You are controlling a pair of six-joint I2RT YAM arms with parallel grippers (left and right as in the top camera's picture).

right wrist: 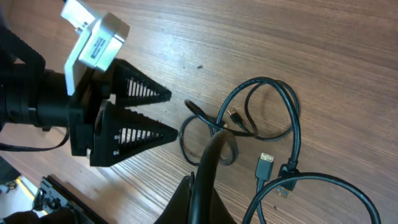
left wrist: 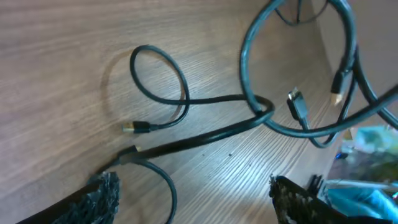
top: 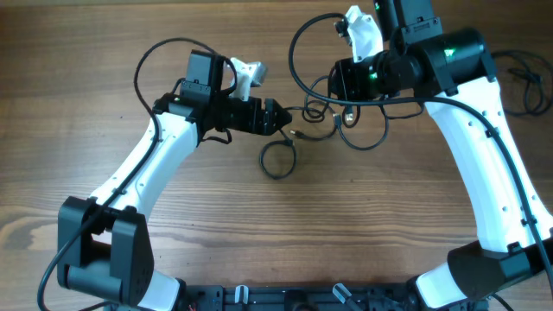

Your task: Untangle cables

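cables (left wrist: 205, 133) = thin black cords, round smooth jacket, small plug ends: a gold-tipped jack (left wrist: 135, 127) and a flat USB-type plug (right wrist: 265, 163) w/ silver shell. Most lie on the wood-grain counter (top: 259, 242) just ahead of the left claw (right wrist: 171, 112), spreading from its tips away toward the right arm. One small closed loop (left wrist: 180, 76) sits near the tips, bigger loops cross each other further out. Left claw is spread wide w/ nothing between its lattice triangular fingers (right wrist: 134, 134); one cord passes just beside a fingertip. Right claw (right wrist: 211, 155): both dark fingers show, shut, tips high over the counter, but can't tell if it's pinching a cord. Handling, my guess: v light, floppy, no stiffness to push against, so they'll drag & spring back into coils rather than stay put. Jacket prob slick, so pinch needs to be firm. Plugs are the only rigid bits & will likely snag going through a loop. I'd grab a straight run of cord a bit behind a plug, not the crossing where 2 cords stack, & not the plug itself
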